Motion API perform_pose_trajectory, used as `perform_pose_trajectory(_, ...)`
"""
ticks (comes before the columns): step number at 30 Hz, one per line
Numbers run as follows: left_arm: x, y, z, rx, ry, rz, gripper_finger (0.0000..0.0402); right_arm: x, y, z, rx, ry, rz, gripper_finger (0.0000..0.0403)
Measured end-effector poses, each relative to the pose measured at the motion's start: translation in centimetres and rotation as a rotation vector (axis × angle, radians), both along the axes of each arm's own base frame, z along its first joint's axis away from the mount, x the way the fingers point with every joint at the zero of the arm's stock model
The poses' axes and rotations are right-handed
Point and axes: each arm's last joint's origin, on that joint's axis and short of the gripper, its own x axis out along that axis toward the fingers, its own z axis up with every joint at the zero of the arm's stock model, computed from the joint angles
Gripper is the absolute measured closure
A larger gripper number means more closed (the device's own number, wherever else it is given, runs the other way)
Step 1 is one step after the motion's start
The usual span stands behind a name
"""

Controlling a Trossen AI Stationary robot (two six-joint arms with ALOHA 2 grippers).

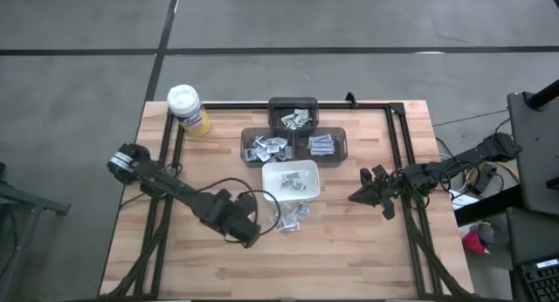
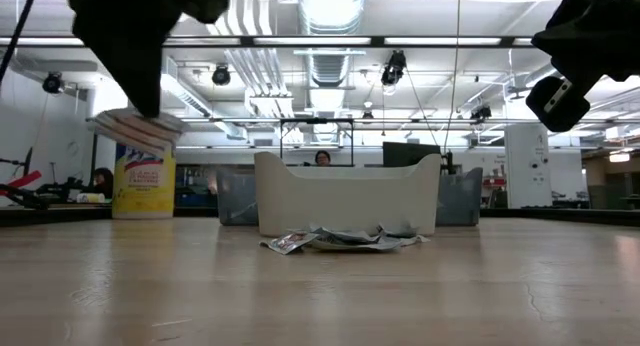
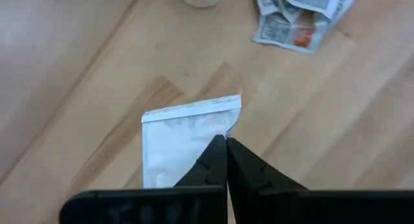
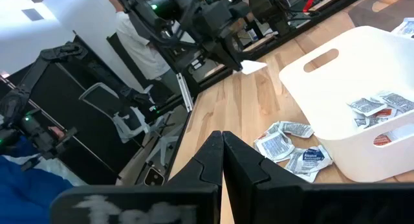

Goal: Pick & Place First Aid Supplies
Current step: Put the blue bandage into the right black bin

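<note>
Overhead, the left gripper (image 1: 251, 229) sits toward the surface's (image 1: 349, 258) near edge, clamped on one white packet (image 1: 255, 216), while a small heap of loose packets (image 1: 292, 216) lies just beside the white dish (image 1: 292, 181) near the middle; three dark bins (image 1: 293, 133) behind the dish hold more packets, and a yellow canister (image 1: 188, 110) stands at the far left corner. The right gripper (image 1: 363, 195), fingers pressed together and empty, waits near the right edge. At table height, the held packet (image 2: 135, 129) hangs clear above the wood, and the heap (image 2: 340, 240) rests against the dish's (image 2: 346, 194) front wall. From the left wrist, the closed fingers (image 3: 217, 164) pinch the packet's (image 3: 181, 136) edge (its other end points away from the heap (image 3: 299, 17)). From the right wrist, shut fingers (image 4: 223, 160) face the dish (image 4: 343, 81), with packets (image 4: 292, 148) beside it and inside.
</note>
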Motion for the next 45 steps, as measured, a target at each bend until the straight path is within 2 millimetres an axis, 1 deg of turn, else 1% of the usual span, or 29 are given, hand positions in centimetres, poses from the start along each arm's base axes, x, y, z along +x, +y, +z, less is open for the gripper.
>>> perform_pose_trajectory(5,-0.6,-0.5,0.8,-0.005,-0.030,-0.023,0.0402,0.0,0.0,0.0,0.000,0.000,0.000,0.0394)
perform_pose_trajectory(8,-0.3,-0.8,1.5,-0.013,-0.063,-0.050,0.0401,0.0,0.0,0.0,0.000,-0.001,0.000,0.0394)
perform_pose_trajectory(12,0.3,-1.1,2.8,-0.018,-0.139,-0.092,0.0401,0.0,0.0,0.0,0.000,-0.001,0.000,0.0394)
perform_pose_trajectory(15,0.8,-1.2,4.0,0.005,-0.207,-0.117,0.0401,0.0,0.0,0.0,0.000,-0.001,0.000,0.0394)
perform_pose_trajectory(22,2.3,-1.0,7.7,0.055,-0.371,-0.203,0.0401,0.0,0.0,0.0,0.000,-0.001,0.000,0.0394)
perform_pose_trajectory(28,4.0,-0.7,10.4,0.104,-0.566,-0.329,0.0401,0.0,0.0,0.0,0.000,-0.001,0.000,0.0394)
perform_pose_trajectory(35,6.0,1.0,12.2,0.159,-0.750,-0.386,0.0401,0.0,0.0,0.0,0.000,-0.001,0.000,0.0394)
perform_pose_trajectory(45,8.2,4.8,13.7,0.135,-0.922,-0.381,0.0401,0.0,0.0,0.0,-0.002,-0.002,0.000,0.0394)
